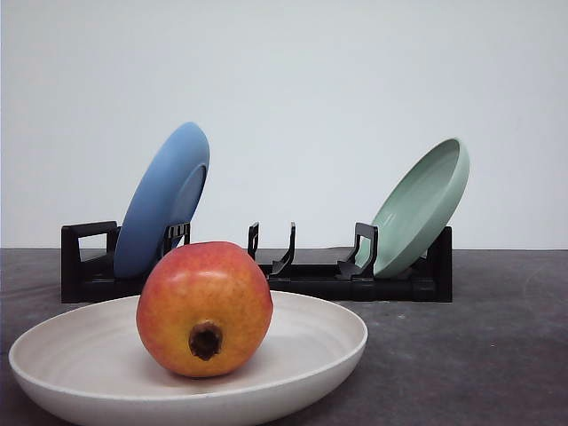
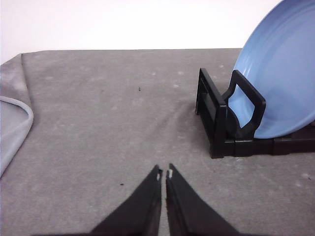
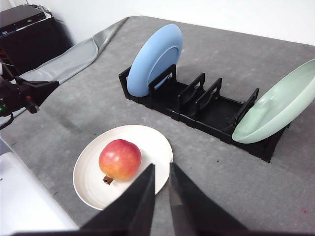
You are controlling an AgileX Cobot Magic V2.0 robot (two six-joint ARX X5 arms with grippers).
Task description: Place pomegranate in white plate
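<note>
Bright, even light; soft shadows; sharp, glare-free pictures.

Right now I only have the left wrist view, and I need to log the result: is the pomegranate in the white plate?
Observer: Yes. The pomegranate rests inside the white plate, clear of the rim.
Operator: Is the right tool holding it?
Observer: No. The right tool is apart from the fruit, with its fingers slightly parted and nothing between them.
Operator: I can see a blue plate in the rack. Is there anything else in it?
Observer: A pale green plate leans at the other end of the rack.
</note>
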